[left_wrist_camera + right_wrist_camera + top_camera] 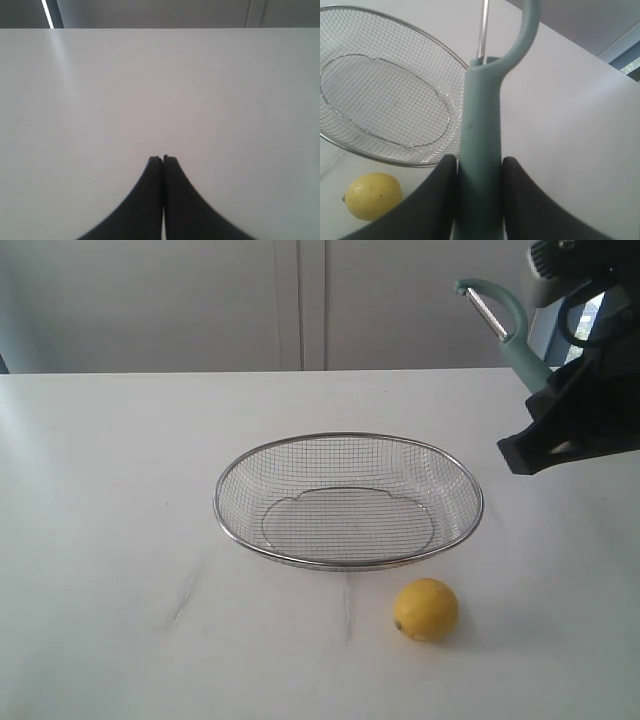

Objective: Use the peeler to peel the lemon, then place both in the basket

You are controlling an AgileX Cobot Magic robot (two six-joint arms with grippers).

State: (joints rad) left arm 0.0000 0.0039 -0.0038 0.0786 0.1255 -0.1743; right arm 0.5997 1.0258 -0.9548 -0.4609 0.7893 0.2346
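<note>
Exterior view: right fingers (525,200) clamp the raised peeler (510,335), blade uppermost; lemon (426,609) lies on the worktop (100,540) below-left of them, near the basket (347,562); left wrist view: fingers (145,200) closed, empty.

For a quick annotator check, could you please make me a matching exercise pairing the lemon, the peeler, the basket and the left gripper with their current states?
1. lemon
2. peeler
3. basket
4. left gripper

A. clamped in the right gripper, held aloft
B. shut on nothing
C. wire mesh, nothing inside
D. yellow, lying outside the mesh rim

Pairs: 1-D, 2-A, 3-C, 4-B.
</note>
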